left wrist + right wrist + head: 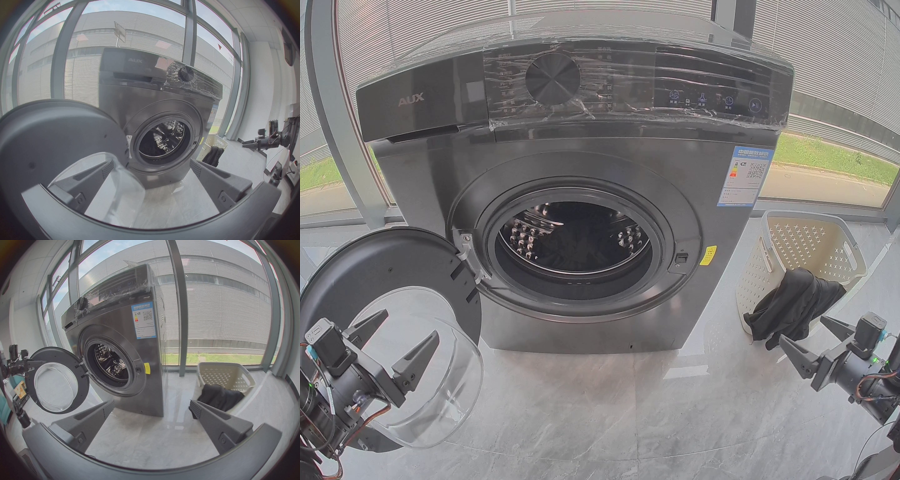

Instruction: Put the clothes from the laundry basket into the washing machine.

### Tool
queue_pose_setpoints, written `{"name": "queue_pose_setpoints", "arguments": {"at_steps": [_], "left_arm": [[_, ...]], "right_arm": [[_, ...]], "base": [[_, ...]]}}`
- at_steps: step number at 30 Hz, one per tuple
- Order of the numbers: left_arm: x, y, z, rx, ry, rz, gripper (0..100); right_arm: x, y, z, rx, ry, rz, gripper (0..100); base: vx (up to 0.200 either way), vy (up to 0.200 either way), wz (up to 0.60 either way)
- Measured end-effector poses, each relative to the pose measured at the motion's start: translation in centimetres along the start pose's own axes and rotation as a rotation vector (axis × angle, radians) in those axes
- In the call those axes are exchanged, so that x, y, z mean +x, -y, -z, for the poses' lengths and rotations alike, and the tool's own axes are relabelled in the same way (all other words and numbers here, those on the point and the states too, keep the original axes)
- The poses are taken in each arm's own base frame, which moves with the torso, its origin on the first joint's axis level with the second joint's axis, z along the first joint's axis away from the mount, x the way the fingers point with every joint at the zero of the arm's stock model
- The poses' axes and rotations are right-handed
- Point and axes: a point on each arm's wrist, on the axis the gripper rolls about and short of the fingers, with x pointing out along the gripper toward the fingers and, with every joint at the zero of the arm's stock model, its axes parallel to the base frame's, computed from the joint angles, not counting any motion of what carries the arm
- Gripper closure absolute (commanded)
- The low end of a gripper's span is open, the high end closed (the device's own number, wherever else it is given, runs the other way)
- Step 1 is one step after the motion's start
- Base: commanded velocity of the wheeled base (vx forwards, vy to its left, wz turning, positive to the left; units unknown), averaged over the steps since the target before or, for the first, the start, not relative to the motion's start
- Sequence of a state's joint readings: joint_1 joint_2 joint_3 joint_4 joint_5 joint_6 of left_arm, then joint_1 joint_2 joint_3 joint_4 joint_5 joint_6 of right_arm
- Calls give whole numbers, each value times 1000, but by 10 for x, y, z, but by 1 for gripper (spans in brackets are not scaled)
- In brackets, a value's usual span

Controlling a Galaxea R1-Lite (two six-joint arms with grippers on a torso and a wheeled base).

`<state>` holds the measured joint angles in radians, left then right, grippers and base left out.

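Clothes (794,306): one dark, black-looking bundle draped over the near rim of the laundry basket (800,215), hanging down the outer wall toward the floor (612,406). Basket is cream plastic with perforated sides and stands on the floor just beside the right side of the washing machine (575,144), by the window. Machine is a dark grey front-loader. Its round door (381,269) is swung fully open to the left on its hinge, clear glass bowl facing outward. Drum (575,240) is exposed, with metal ribs and holes visible; a dark mass lies low inside, possibly fabric, cannot tell for sure. Control panel carries a round dial (552,78) and is covered in crinkled clear film (637,81). A blue-and-white label (745,176) sits on the upper right of the front and a small yellow sticker (707,255) beside the door opening. Left end effector (411,323) hangs low at the left, in front of the open door's glass, fingers spread wide, gripping nothing. Right end effector (802,329) hangs low at the right, pointed toward the basket and near the hanging bundle but apart from it, fingers likewise spread and empty. Floor is pale, glossy stone tile and mirrors the machine's base.
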<state>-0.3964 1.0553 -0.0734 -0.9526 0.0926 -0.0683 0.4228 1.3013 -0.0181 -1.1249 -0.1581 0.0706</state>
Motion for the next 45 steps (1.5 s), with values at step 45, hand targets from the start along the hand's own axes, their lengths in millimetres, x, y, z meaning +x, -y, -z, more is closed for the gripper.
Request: {"name": "queue_pose_setpoints", "arguments": {"at_steps": [45], "left_arm": [[-131,-13,69,43,52,-420,0]], "right_arm": [[-155,17,70,-23,167,273,0]], "base": [[0,-27,0]]}}
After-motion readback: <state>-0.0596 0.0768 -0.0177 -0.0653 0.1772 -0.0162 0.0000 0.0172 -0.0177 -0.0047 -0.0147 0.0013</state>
